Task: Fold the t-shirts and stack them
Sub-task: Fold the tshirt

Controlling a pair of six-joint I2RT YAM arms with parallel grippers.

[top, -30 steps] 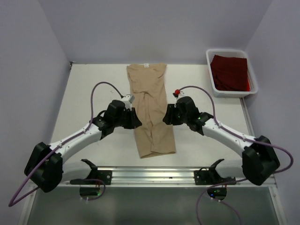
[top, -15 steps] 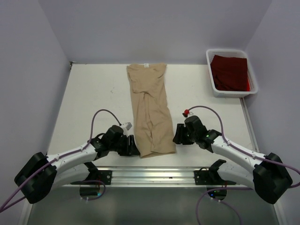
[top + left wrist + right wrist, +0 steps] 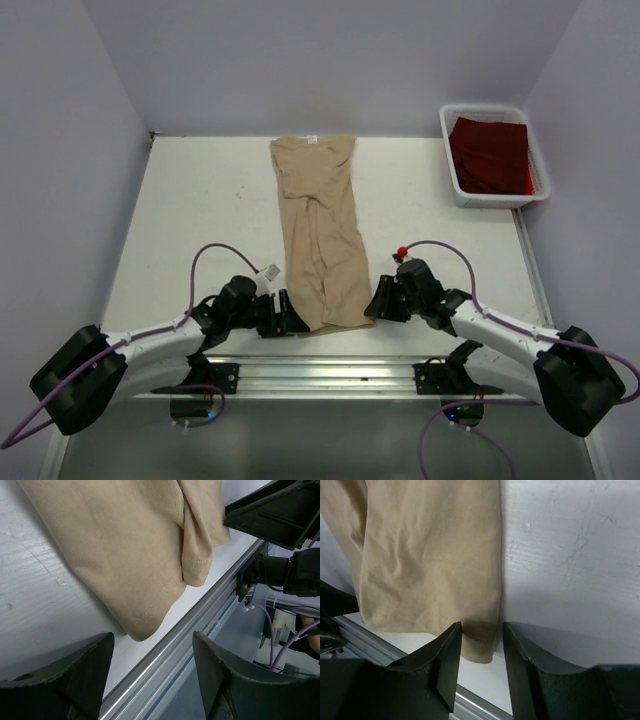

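Away right, a seemingly folded red t-shirt (image 3: 490,155) fills the bin (image 3: 488,201).

Left tool (image 3: 151,645), low and angled inward, has jaws spread wide; right tool (image 3: 481,630) mirrors it, jaws parted narrowly.

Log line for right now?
tan t-shirt: folded lengthwise, lying flat | left end effector: open at left hem corner | right end effector: open, straddling right hem corner | red t-shirt: in white bin
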